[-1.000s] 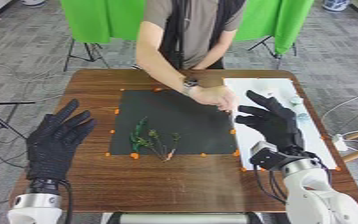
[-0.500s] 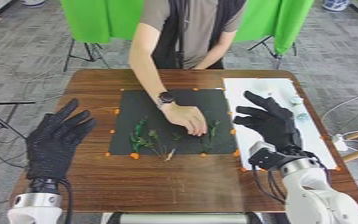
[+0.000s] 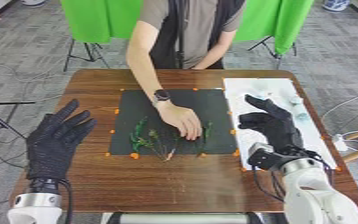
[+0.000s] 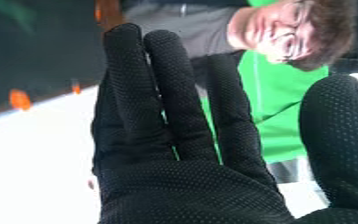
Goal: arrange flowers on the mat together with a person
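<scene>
In the head view my left hand is open over the table's left side, left of the dark mat. My right hand is open above the white sheet, right of the mat. Green stems lie at the mat's lower left, with thin stems beside them. A person's hand reaches onto the mat and touches it beside another green stem, partly covering that area. In the right wrist view my right hand has straight fingers and holds nothing.
A white sheet lies right of the mat, with pale translucent items toward its far right. Orange marks line the mat's edges. The person is at the table's far side.
The person's hand has moved from the mat's right edge toward its middle, and a green stem now lies on the right part of the mat. My right hand has shifted slightly; my left has not moved.
</scene>
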You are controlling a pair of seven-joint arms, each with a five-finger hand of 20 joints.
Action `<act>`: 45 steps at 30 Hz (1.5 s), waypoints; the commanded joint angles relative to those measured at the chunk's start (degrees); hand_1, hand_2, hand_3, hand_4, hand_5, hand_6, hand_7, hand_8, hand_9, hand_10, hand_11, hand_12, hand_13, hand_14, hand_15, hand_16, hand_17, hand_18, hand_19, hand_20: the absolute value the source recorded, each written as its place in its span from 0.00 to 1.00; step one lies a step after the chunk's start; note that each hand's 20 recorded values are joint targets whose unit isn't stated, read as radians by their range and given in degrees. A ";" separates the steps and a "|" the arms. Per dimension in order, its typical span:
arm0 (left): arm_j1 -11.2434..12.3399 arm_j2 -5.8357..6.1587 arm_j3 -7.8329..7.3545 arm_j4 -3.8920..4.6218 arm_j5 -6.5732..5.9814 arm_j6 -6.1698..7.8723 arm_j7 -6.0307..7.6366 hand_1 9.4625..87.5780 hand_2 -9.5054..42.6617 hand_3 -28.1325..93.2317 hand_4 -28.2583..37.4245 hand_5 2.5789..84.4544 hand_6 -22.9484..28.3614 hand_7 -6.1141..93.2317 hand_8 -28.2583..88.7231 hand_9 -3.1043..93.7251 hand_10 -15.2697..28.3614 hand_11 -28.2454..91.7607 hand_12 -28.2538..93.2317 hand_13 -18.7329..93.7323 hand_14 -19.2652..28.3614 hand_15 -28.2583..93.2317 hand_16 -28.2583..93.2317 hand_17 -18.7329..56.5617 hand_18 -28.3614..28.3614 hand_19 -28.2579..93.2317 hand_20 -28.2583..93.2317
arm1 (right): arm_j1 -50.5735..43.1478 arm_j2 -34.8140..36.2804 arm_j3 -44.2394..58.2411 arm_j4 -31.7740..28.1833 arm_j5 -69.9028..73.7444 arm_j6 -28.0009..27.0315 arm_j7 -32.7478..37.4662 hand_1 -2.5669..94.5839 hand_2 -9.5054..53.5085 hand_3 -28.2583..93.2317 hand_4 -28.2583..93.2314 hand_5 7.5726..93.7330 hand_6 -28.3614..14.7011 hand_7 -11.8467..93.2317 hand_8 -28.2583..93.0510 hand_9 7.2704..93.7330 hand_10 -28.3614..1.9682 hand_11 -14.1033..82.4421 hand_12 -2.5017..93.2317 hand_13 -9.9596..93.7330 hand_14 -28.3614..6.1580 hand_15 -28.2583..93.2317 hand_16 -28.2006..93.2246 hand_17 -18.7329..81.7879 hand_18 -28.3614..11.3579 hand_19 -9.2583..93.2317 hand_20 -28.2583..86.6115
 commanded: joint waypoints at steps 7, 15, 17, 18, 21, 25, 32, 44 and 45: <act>0.70 -0.20 0.29 -0.19 -0.45 1.00 -0.45 0.13 0.37 0.85 0.00 0.45 0.66 0.16 0.17 0.43 0.87 0.45 0.32 0.43 1.00 0.68 0.13 0.18 0.97 0.79 0.15 | 3.26 4.01 -2.69 -1.09 -18.25 9.24 13.89 0.24 0.25 0.89 0.00 0.51 0.60 0.24 0.12 0.67 0.28 0.46 0.17 0.64 0.26 0.73 0.29 0.32 0.17 0.71 0.41; 0.49 -0.06 0.51 -0.21 -0.46 1.04 -0.61 0.13 0.37 0.85 0.00 0.45 0.66 0.17 0.17 0.43 0.87 0.45 0.32 0.43 1.00 0.68 0.13 0.18 0.97 0.80 0.15 | 14.21 8.26 -11.26 3.60 -42.91 8.80 32.35 0.27 0.20 0.89 0.00 0.46 0.64 0.24 0.12 0.66 0.29 0.44 0.16 0.66 0.28 0.73 0.28 0.33 0.16 0.73 0.40; 0.35 -0.18 0.49 -0.19 -0.26 0.90 -0.98 0.13 0.37 0.85 0.00 0.45 0.66 0.17 0.17 0.43 0.87 0.45 0.32 0.43 1.00 0.68 0.13 0.18 0.97 0.80 0.15 | 16.34 8.92 -13.06 5.11 -49.50 6.62 36.32 0.28 0.19 0.88 0.00 0.46 0.64 0.24 0.13 0.69 0.31 0.44 0.16 0.67 0.30 0.73 0.28 0.34 0.17 0.74 0.39; 0.56 0.00 0.51 -0.27 -0.37 1.06 -0.59 0.13 0.37 0.85 0.00 0.45 0.66 0.17 0.17 0.43 0.87 0.45 0.32 0.43 1.00 0.68 0.13 0.18 0.97 0.80 0.15 | 17.67 9.24 -14.23 6.09 -52.70 5.48 37.99 0.29 0.17 0.88 0.00 0.47 0.64 0.24 0.13 0.70 0.32 0.44 0.16 0.68 0.31 0.73 0.28 0.34 0.17 0.75 0.39; 0.44 -0.02 0.51 -0.36 -0.43 1.09 -0.94 0.13 0.37 0.85 0.00 0.45 0.66 0.17 0.17 0.43 0.87 0.45 0.32 0.43 1.00 0.68 0.13 0.18 0.97 0.80 0.15 | 20.63 9.94 -16.93 8.35 -60.36 1.76 42.48 0.30 0.15 0.88 0.00 0.47 0.64 0.23 0.13 0.72 0.34 0.44 0.16 0.71 0.35 0.72 0.28 0.36 0.17 0.77 0.38; 0.48 0.09 0.52 -0.50 -0.37 1.59 -1.23 0.14 0.37 0.86 0.00 0.45 0.66 0.17 0.17 0.43 0.87 0.45 0.32 0.43 1.00 0.68 0.13 0.18 0.97 0.80 0.15 | 23.47 9.70 -18.33 10.75 -67.69 -8.49 46.90 0.31 0.12 0.87 0.00 0.46 0.65 0.23 0.13 0.74 0.36 0.43 0.16 0.73 0.37 0.71 0.29 0.37 0.17 0.79 0.36; 0.56 0.23 0.36 -0.59 -0.42 1.41 -1.16 0.14 0.37 0.86 0.00 0.45 0.67 0.17 0.17 0.43 0.87 0.45 0.32 0.43 1.00 0.68 0.13 0.18 0.97 0.80 0.15 | 28.26 10.01 -20.60 16.34 -68.82 -18.56 47.47 0.33 0.07 0.86 0.00 0.41 0.69 0.22 0.13 0.71 0.36 0.40 0.16 0.72 0.38 0.70 0.29 0.37 0.15 0.79 0.34; -0.21 0.07 0.57 -0.46 -0.33 1.25 -1.62 0.14 0.37 0.86 0.00 0.45 0.67 0.17 0.17 0.43 0.87 0.45 0.32 0.43 1.00 0.68 0.13 0.18 0.97 0.80 0.15 | 36.96 10.02 -27.52 25.93 -68.93 -28.37 49.61 0.36 0.04 0.87 0.00 0.48 0.72 0.24 0.12 0.69 0.40 0.37 0.16 0.72 0.40 0.68 0.29 0.36 0.16 0.78 0.32; -0.47 0.01 0.56 -0.34 -0.19 1.00 -1.74 0.14 0.37 0.86 0.00 0.45 0.67 0.17 0.17 0.43 0.87 0.45 0.32 0.43 1.00 0.68 0.13 0.18 0.97 0.80 0.15 | 36.94 10.05 -27.42 26.13 -67.89 -27.56 49.56 0.37 0.03 0.88 0.00 0.49 0.72 0.24 0.12 0.69 0.40 0.36 0.16 0.72 0.41 0.68 0.29 0.36 0.17 0.78 0.32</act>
